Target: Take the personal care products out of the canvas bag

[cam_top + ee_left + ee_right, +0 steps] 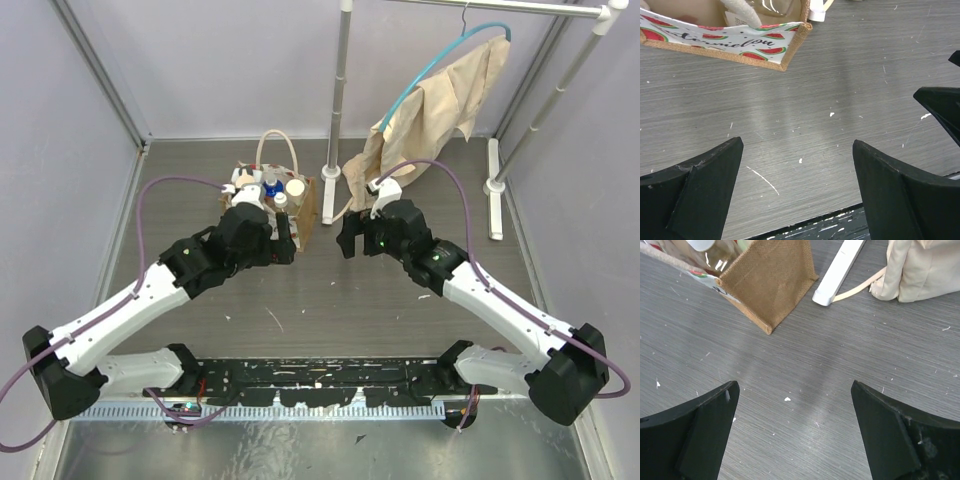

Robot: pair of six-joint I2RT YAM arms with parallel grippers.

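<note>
Looking barely started tbh: bottles [293, 188] sitting inside canvas bag [306, 203], none showing out on worktop [300, 300]. Left end effector [797, 145], right end effector [795, 385] both hovering, fingers spread apart, gripping nothing.

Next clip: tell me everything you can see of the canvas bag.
The canvas bag is a small boxy tote of tan-brown burlap-like weave, one face a white panel printed with watermelon slices and lettering. Cream loop handles stand up. It sits upright and open on the grey table, bottle tops showing inside.
</note>
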